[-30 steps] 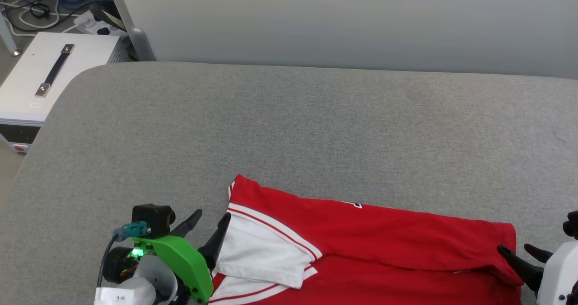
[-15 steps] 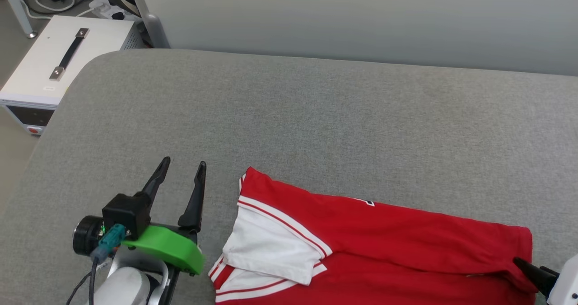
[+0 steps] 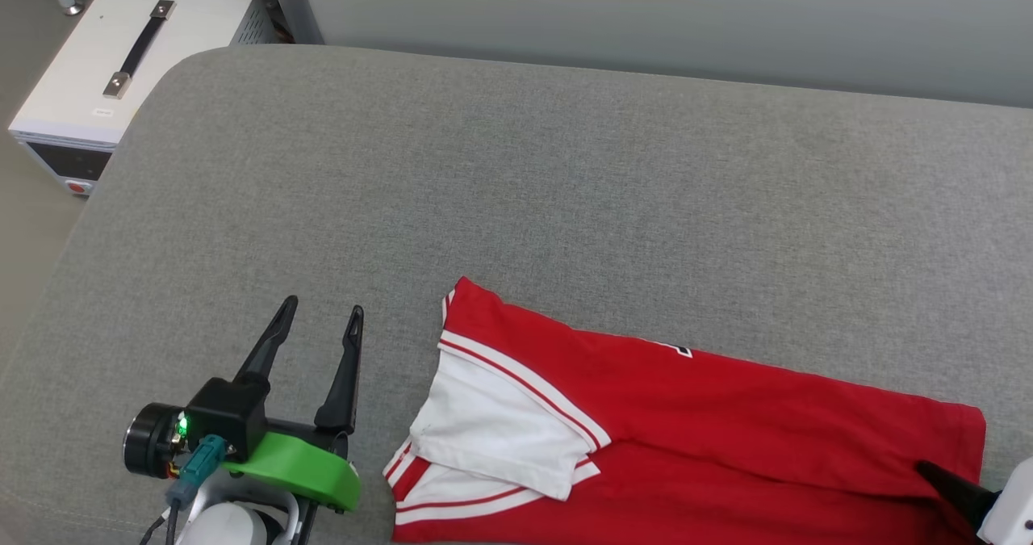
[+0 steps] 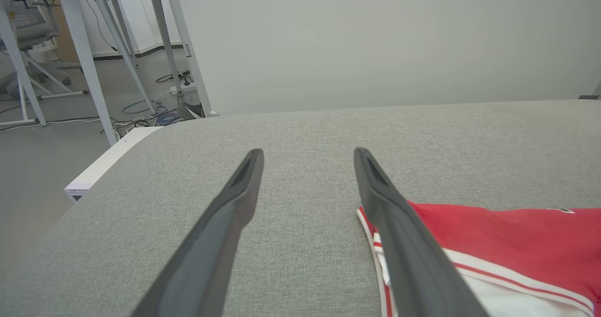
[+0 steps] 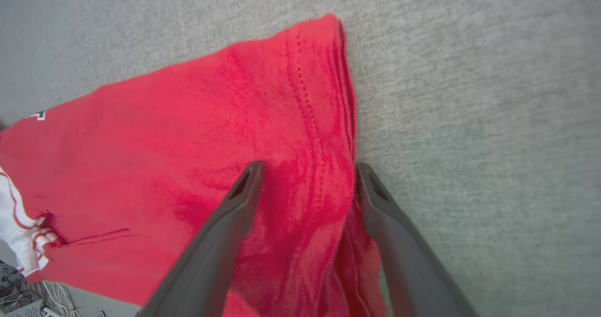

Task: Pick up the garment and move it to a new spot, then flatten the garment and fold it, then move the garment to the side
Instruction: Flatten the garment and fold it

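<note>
**Jersey folded lengthwise, both grippers loose at its ends**

The garment [image 3: 726, 416] lies on the grey table [image 3: 516, 165], its red body doubled over lengthwise and a white sleeve tucked across its left end. Its near part runs off the head view, so I cannot fully tell how neat the fold is. The left gripper [image 3: 323, 307] stands just left of the garment, jaws spread, touching nothing. The right gripper [image 5: 310, 166] sits astride the garment's right hem, jaws spread, not pinching. I judge folding is in hand; next comes another fold or the shift aside, gripping both ends. Beyond the garment the table offers broad room. A white box [image 3: 105, 60] sits well off to its far left.
</note>
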Robot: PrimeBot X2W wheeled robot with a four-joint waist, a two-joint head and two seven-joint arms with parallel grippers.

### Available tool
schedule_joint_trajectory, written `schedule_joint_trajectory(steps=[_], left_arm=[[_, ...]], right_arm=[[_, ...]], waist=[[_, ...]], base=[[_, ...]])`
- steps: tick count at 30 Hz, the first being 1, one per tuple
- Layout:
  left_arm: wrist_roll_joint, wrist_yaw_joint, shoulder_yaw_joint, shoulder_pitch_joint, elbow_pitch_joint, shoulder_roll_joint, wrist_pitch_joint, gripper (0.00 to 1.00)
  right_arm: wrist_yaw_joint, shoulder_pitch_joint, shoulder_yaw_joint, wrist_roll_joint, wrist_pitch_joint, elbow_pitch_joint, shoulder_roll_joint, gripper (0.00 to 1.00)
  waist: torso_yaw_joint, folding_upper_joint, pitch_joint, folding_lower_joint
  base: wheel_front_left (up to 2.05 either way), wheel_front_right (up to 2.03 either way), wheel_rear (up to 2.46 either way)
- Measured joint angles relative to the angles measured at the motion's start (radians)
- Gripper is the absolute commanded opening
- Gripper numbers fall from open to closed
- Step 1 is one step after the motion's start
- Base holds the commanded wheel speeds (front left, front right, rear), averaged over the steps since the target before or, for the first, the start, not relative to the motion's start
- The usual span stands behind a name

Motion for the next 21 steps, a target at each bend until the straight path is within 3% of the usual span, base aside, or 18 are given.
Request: schedule_joint_trajectory(steps=[11,14,21], left_arm=[[0.073,-0.091,0.109,0.003,0.029,-0.083,0.000,1.00],[0.087,-0.105,0.126,0.003,0.032,-0.095,0.000,1.00],[0.099,-0.122,0.156,0.004,0.042,-0.112,0.000,1.00]], right_arm=[[0.000,-0.009,0.050,0.014,0.000,-0.011,0.048,1.00],[0.000,-0.009,0.063,0.015,-0.024,-0.001,0.044,0.00],[0.000,-0.009,0.078,-0.003,-0.111,0.042,0.009,0.00]], waist=[[-0.003,0.0000,0.012,0.0000],[-0.006,0.0000,0.009,0.0000],[-0.012,0.0000,-0.005,0.0000]], base=[[0.00,0.00,0.00],[0.00,0.00,0.00],[0.00,0.00,0.00]])
